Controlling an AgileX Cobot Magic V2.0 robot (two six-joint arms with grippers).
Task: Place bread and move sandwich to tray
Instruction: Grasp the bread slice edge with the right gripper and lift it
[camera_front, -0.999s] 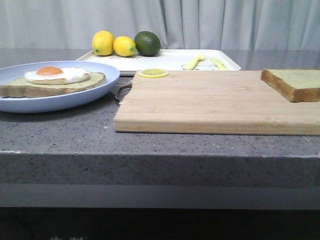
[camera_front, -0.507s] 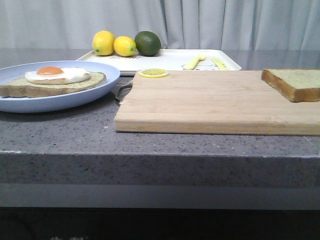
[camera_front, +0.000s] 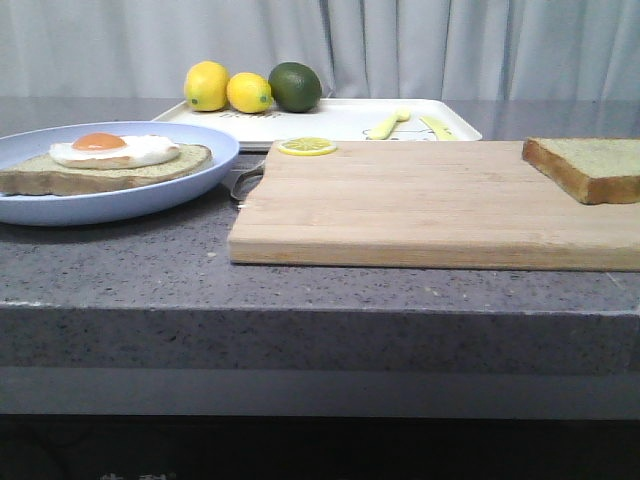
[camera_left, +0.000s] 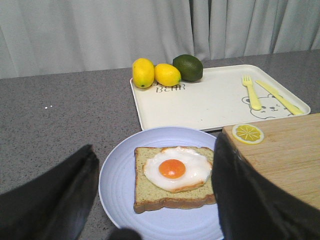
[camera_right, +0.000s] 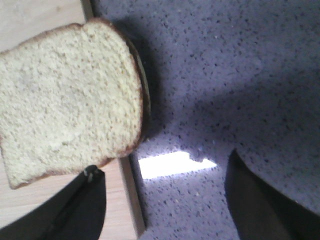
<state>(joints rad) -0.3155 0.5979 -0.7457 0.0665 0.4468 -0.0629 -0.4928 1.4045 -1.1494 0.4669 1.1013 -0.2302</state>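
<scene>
A: Has anything shifted across the last second?

B: Nothing the front view shows. The grey speckled worktop (camera_front: 120, 265), the wooden cutting board (camera_front: 420, 200) and everything on them sit exactly as they did, so the task appears not to have started: the bread is not yet placed on the egg.

A: And the hands?

B: The left hand (camera_left: 150, 200) hangs above the sandwich (camera_left: 172, 175), fingers spread wide with nothing between them. The right hand (camera_right: 165, 200) is likewise spread and empty, over the board's edge just beside the bread (camera_right: 70, 100).

A: Where do the task's things lie?

B: The white tray (camera_front: 340, 120) is at the back, bare in the middle, with two lemons (camera_front: 228, 88) and a lime (camera_front: 294, 86) at its far corner. The sandwich's blue plate (camera_front: 190, 180) is left of the board, and the bread (camera_front: 590, 165) lies flat on the board's right end. A lemon slice (camera_front: 307, 146) rests on the board's far corner.

A: The room?

B: Pale curtains (camera_front: 400, 40) behind the worktop, nothing more.
</scene>
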